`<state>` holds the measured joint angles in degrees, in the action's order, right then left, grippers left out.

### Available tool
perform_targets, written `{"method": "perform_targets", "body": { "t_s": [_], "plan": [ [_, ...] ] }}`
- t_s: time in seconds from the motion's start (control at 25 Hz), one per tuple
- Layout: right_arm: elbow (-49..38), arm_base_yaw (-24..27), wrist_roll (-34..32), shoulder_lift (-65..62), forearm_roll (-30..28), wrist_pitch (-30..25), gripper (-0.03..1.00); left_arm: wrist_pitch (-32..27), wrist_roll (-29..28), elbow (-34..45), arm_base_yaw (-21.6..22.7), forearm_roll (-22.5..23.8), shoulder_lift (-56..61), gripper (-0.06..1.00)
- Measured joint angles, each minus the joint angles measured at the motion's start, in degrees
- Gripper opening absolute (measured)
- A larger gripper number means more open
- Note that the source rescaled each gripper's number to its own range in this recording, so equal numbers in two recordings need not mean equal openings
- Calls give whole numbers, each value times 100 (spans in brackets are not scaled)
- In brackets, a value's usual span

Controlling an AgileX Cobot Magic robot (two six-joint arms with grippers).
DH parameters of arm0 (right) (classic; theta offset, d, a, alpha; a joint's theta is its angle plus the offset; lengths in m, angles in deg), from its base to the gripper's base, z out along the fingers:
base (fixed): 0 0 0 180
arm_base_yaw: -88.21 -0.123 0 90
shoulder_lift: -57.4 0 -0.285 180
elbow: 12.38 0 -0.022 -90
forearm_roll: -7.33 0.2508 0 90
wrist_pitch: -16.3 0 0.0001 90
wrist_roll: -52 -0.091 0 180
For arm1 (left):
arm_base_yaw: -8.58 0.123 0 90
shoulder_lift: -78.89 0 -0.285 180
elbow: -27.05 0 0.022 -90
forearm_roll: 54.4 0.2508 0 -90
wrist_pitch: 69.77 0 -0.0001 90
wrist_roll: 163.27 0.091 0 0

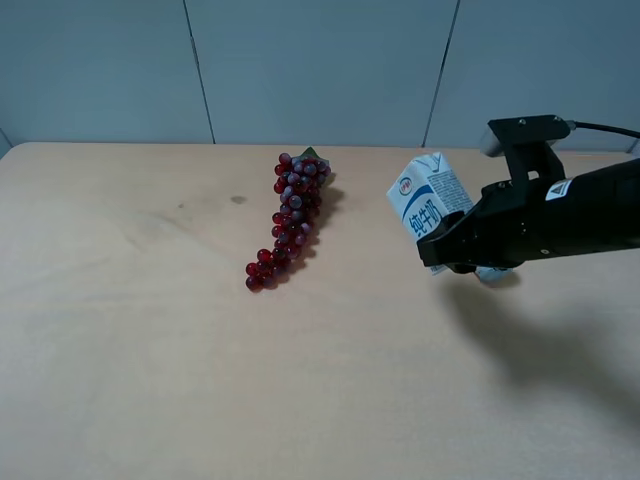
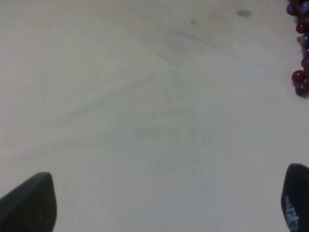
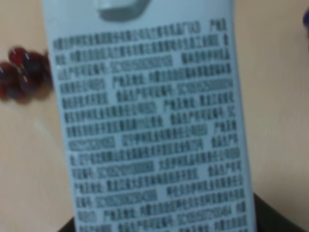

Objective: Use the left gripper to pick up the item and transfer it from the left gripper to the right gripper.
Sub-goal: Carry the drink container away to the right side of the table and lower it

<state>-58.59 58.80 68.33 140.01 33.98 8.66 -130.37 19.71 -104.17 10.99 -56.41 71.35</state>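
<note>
The white-and-blue milk carton [image 1: 428, 200] is held tilted above the table on the right side, with its shadow on the wood below. My right gripper [image 1: 447, 250], black with a light-grey piece on top, is shut on the carton's lower part. In the right wrist view the carton's printed side [image 3: 149, 121] fills the frame, with dark fingers [image 3: 277, 220] at its base. My left gripper [image 2: 161, 198] is open and empty over bare table. Only its two black fingertips [image 2: 29, 205] show. The left arm is out of the exterior high view.
A red grape bunch [image 1: 290, 220] lies on the wooden table [image 1: 150, 350] near the middle, left of the carton. It shows at the edge of the left wrist view [image 2: 300, 43] and of the right wrist view [image 3: 21, 72]. A grey wall stands behind the table.
</note>
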Motion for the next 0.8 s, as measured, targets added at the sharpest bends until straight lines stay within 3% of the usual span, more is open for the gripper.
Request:
{"method": "perform_targets", "body": {
  "t_s": [0.28,0.8],
  "plan": [
    [-346,0,-128,112,0,303,0,0,0,0,0,0,0,89],
    [-347,0,-147,1593,5,763,0,0,0,0,0,0,0,89]
  ]
}}
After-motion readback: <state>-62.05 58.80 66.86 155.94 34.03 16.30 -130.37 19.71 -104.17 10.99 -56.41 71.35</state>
